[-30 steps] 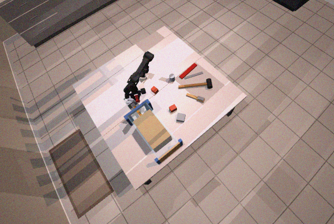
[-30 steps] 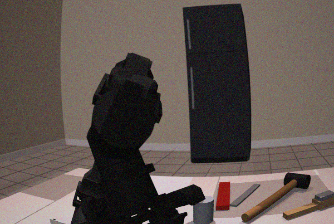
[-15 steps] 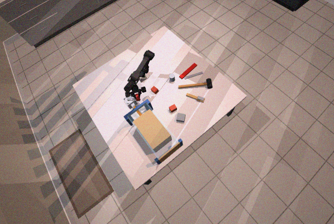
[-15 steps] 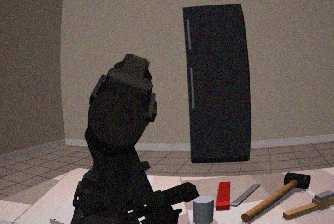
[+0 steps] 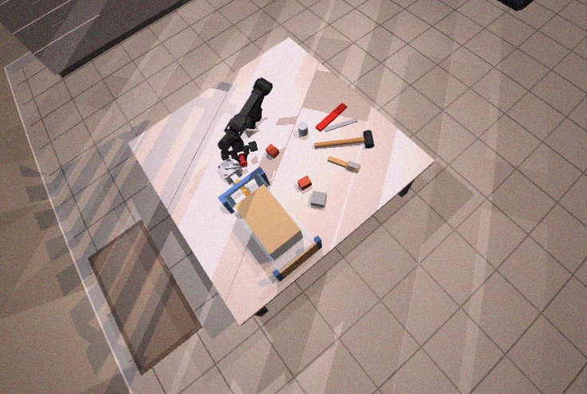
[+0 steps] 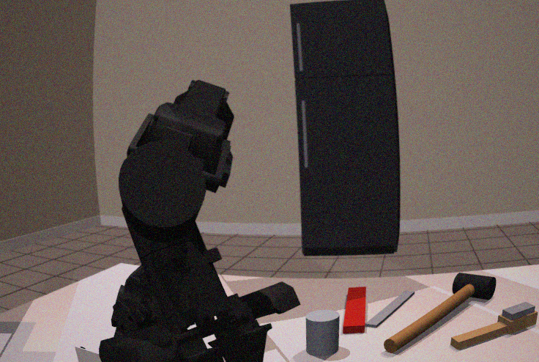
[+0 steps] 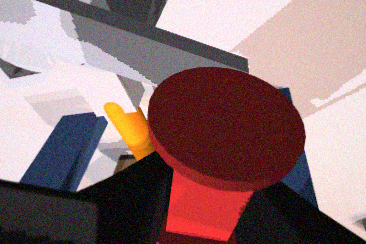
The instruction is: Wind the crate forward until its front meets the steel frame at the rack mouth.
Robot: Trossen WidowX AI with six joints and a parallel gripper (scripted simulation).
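Note:
My gripper (image 5: 243, 155) (image 7: 205, 158) is shut on the red grip of the winch handle (image 5: 242, 160) (image 7: 225, 125), at the grey winch (image 5: 228, 170). The wrist view shows a grey bar beyond the grip; the square key and the hole are hidden. An orange strap (image 5: 245, 191) (image 7: 131, 129) runs from the winch side toward the crate. The tan-topped crate (image 5: 269, 219) looks flat inside the clear-panelled cubby. A short gap shows between its front and the blue frame (image 5: 242, 184) at the mouth. The exterior view shows only the arm, not the winch or crate.
Right of the arm lie a red bar (image 5: 331, 116) (image 6: 354, 310), a grey flat bar (image 5: 341, 124), a mallet (image 5: 340, 142), a wooden-handled tool (image 5: 337, 162) and a grey cylinder (image 5: 302, 129) (image 6: 321, 333). Two red blocks (image 5: 272, 150) (image 5: 304, 183) and a grey block (image 5: 318, 198) lie near the cubby.

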